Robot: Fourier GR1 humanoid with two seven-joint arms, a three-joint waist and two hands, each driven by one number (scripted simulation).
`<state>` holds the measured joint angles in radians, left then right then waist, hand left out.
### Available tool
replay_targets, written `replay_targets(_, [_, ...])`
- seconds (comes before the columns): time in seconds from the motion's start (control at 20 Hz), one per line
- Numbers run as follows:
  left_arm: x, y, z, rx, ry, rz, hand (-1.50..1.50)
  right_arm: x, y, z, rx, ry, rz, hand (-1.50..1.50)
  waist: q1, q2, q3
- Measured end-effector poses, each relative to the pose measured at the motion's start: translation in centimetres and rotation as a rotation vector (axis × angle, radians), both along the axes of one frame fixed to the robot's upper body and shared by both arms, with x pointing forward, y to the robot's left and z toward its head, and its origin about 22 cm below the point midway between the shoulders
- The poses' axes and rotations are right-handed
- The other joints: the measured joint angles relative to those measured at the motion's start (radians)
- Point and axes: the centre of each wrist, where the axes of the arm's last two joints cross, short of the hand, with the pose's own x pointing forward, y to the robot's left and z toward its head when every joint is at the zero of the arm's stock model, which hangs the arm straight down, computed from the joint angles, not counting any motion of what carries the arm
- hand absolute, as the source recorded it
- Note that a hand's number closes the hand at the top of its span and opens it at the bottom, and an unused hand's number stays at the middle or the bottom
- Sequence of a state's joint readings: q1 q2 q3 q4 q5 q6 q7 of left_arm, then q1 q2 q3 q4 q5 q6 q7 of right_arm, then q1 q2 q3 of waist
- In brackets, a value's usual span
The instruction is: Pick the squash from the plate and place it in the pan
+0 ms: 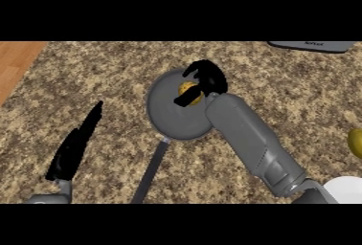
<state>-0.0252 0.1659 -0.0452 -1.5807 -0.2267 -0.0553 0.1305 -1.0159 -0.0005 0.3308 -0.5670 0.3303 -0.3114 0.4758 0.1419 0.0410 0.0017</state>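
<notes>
The yellow squash (187,89) is over the upper right part of the grey pan (170,112), close above or on the pan's floor; I cannot tell which. My right hand (207,76) is curled round the squash, thumb below it and fingers over its top, hiding most of it. The pan's long dark handle (151,170) runs down toward the view's lower edge. A white plate (348,187) shows only partly at the lower right corner. My left hand (74,143) rests open at the lower left, fingers straight and pointing up, well apart from the pan.
A yellow-green object (356,142) is cut off by the right edge above the plate. A grey flat item (311,45) lies at the top right. The speckled counter ends at a wooden strip (16,62) at the upper left.
</notes>
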Motion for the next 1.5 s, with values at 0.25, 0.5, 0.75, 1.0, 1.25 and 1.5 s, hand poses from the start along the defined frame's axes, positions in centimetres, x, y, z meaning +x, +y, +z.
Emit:
replay_targets(0.25, [0.1, -0.1, -0.1, -0.003, 0.004, 0.0, 0.0, 0.1, -0.4, -0.2, 0.172, -0.092, -0.053, -1.5, 0.006, -0.001, 0.001])
replay_targets(0.5, [-0.1, 0.1, 0.0, -0.001, 0.004, 0.003, 0.0, 0.5, -0.7, 0.3, 0.297, -0.251, -0.164, -1.5, -0.001, -0.005, 0.001])
replay_targets(0.75, [-0.4, 0.8, 0.1, -0.002, 0.009, 0.035, 0.0, 1.1, -1.5, 0.6, 0.4, -0.35, -0.323, -1.5, -0.034, -0.014, 0.0])
replay_targets(1.0, [-1.1, 1.9, -0.3, -0.005, 0.02, 0.076, 0.0, 1.3, -3.3, -0.6, 0.463, -0.409, -0.426, -1.5, -0.08, -0.023, 0.0])
replay_targets(1.25, [-1.6, 2.8, -0.8, 0.0, 0.029, 0.115, 0.0, 0.9, -7.8, -2.7, 0.469, -0.467, -0.429, -1.5, -0.117, -0.034, -0.001])
replay_targets(1.5, [-2.3, 3.7, -0.9, 0.003, 0.039, 0.139, 0.0, -0.7, -13.8, -4.3, 0.443, -0.496, -0.422, -1.5, -0.14, -0.042, -0.002])
